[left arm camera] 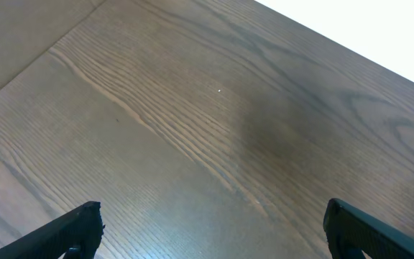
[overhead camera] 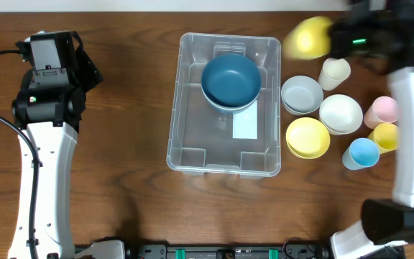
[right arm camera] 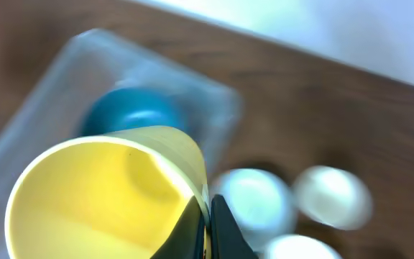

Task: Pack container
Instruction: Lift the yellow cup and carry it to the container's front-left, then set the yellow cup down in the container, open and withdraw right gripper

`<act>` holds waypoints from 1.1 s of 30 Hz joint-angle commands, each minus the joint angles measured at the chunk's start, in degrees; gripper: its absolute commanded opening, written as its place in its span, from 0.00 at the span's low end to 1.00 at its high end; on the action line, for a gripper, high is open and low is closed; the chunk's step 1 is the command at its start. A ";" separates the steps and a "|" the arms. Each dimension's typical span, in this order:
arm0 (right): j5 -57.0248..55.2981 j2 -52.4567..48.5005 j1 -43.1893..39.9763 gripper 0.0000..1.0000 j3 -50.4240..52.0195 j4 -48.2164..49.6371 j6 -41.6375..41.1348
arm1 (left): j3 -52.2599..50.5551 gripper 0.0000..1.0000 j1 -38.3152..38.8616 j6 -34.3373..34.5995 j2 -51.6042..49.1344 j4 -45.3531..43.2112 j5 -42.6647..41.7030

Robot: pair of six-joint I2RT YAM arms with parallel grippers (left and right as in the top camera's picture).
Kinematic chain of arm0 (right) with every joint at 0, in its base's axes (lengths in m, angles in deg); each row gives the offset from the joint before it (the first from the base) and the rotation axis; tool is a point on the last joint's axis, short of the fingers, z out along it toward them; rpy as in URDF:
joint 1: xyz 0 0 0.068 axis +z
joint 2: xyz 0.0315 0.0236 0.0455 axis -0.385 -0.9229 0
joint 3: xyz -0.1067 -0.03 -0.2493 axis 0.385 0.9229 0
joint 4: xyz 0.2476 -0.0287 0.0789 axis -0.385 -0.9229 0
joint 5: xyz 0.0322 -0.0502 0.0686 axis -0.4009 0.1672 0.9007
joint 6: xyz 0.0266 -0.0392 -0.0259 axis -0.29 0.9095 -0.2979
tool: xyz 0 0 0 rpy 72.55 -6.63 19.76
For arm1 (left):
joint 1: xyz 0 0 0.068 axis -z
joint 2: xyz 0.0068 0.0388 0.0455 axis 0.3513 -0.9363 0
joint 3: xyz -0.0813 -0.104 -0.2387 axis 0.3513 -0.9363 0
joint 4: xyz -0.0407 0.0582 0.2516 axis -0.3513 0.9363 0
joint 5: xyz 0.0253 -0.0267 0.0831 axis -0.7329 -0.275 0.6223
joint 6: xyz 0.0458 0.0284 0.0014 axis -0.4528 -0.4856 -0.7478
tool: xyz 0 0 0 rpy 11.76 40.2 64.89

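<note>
Two tools checked. Left tool (left arm camera: 218, 234): spread wide, nothing held, over bare surface (left arm camera: 192, 108) at left. Right tool (right arm camera: 208, 216): pinched tight on rim of yellow cup (right arm camera: 113, 187), aloft by far right corner of container (overhead camera: 180, 108). Container: centre of surface, upright, blue bowl (overhead camera: 230, 79) inside far half. Loose bowls (overhead camera: 341, 114) and cups (overhead camera: 361, 152) on surface right of it.

The table (overhead camera: 135, 208) is dark brown wood with long, clear grain lines. At 12 o'clock in the overhead view, a pale strip (overhead camera: 157, 3) lies beyond its far edge. Light is soft.
</note>
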 commanded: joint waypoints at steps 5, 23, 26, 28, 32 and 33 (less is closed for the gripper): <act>-7.37 -2.64 20.98 0.01 4.00 -1.25 -4.22 | 0.74 0.98 -0.24 -0.50 0.35 0.17 1.18; -9.05 -5.97 37.22 0.01 24.81 7.48 -9.29 | 0.74 0.98 -0.24 -0.50 0.35 0.17 1.18; -7.98 -5.97 37.55 0.01 27.80 10.47 -9.31 | 0.74 0.98 -0.24 -0.50 0.35 0.17 1.18; -7.48 -5.99 37.86 0.01 29.18 12.35 -9.35 | 0.74 0.98 -0.24 -0.50 0.35 0.17 1.18; -7.39 -5.99 38.53 0.01 30.58 15.19 -9.31 | 0.74 0.98 -0.24 -0.50 0.35 0.17 1.18; -7.39 -5.99 38.60 0.01 30.80 15.78 -9.29 | 0.74 0.98 -0.24 -0.50 0.35 0.17 1.18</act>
